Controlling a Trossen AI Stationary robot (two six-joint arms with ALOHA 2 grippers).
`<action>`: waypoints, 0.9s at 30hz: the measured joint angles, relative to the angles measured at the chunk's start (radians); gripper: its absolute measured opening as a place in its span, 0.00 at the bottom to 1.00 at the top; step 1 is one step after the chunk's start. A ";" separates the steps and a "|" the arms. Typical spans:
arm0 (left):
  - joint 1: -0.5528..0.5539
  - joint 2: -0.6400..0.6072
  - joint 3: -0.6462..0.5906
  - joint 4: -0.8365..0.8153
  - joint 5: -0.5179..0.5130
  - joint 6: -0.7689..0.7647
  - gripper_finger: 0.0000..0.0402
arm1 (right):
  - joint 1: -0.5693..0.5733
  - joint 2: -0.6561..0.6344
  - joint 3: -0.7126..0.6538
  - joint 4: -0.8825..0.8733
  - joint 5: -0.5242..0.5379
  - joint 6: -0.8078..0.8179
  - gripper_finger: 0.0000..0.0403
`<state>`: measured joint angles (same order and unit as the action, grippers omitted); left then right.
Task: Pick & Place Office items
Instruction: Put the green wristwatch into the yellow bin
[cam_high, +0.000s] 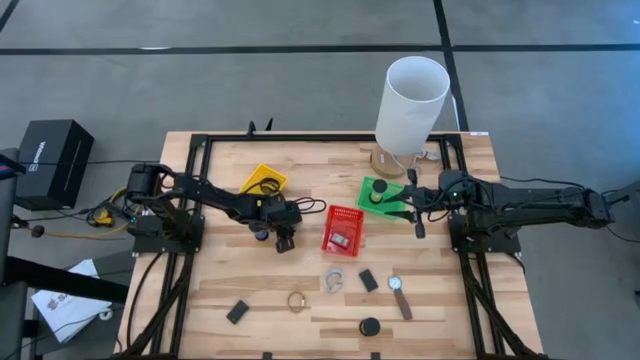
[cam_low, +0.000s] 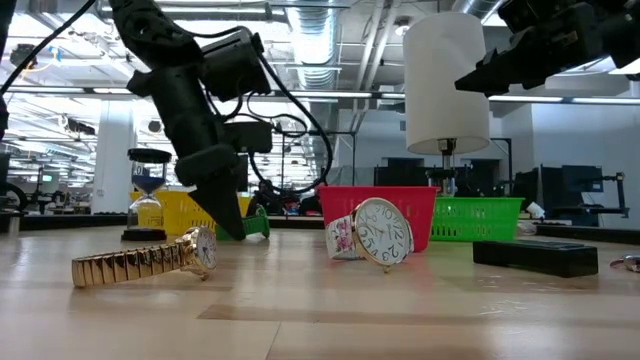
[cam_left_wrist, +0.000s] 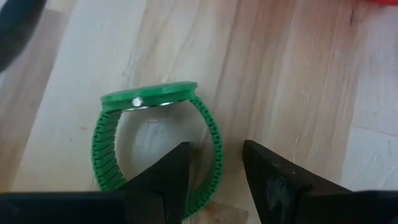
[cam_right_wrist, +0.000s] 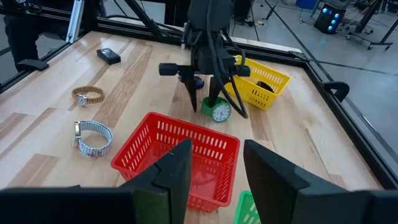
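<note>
A green watch (cam_left_wrist: 155, 99) stands on its edge on the wood between the yellow basket (cam_high: 262, 182) and the red basket (cam_high: 343, 230). My left gripper (cam_left_wrist: 216, 146) is open and points down over it, one finger inside the band's loop and one outside. The right wrist view shows the watch (cam_right_wrist: 217, 111) just beside those fingers. My right gripper (cam_high: 416, 216) hovers open and empty next to the green basket (cam_high: 385, 195). On the near half of the table lie a silver watch (cam_high: 333, 282), a gold watch (cam_high: 297, 300), a brown-strapped watch (cam_high: 400, 296), two black rectangles (cam_high: 237, 312) and a black cylinder (cam_high: 370, 327). My left gripper comes from above, pointing down, with the green watch's band (cam_left_wrist: 214, 155) passing between its two fingers. One finger (cam_left_wrist: 174, 174) stands inside the loop, the other (cam_left_wrist: 267, 177) outside. Whether either finger touches the band, I cannot tell. The watch rests on the table.
A tall white cylinder (cam_high: 410, 100) stands at the far edge behind the green basket, which holds a black cylinder (cam_high: 375, 193). The red basket holds a small item (cam_high: 340, 240). An hourglass (cam_low: 148, 195) shows by the yellow basket. Bare wood lies along the table's near left.
</note>
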<state>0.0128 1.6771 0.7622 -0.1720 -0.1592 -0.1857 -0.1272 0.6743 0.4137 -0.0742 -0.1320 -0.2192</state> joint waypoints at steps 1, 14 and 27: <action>0.000 0.000 -0.002 0.004 0.000 0.017 0.34 | 0.000 0.000 0.000 0.000 0.000 0.000 0.34; -0.001 0.000 -0.005 0.022 0.001 0.030 0.03 | 0.000 0.000 0.000 0.000 0.000 0.000 0.34; -0.005 -0.102 -0.007 0.031 -0.079 0.176 0.02 | 0.000 0.000 0.000 0.000 0.001 0.000 0.34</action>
<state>0.0074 1.5748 0.7551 -0.1408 -0.2377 -0.0100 -0.1268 0.6743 0.4137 -0.0742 -0.1314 -0.2194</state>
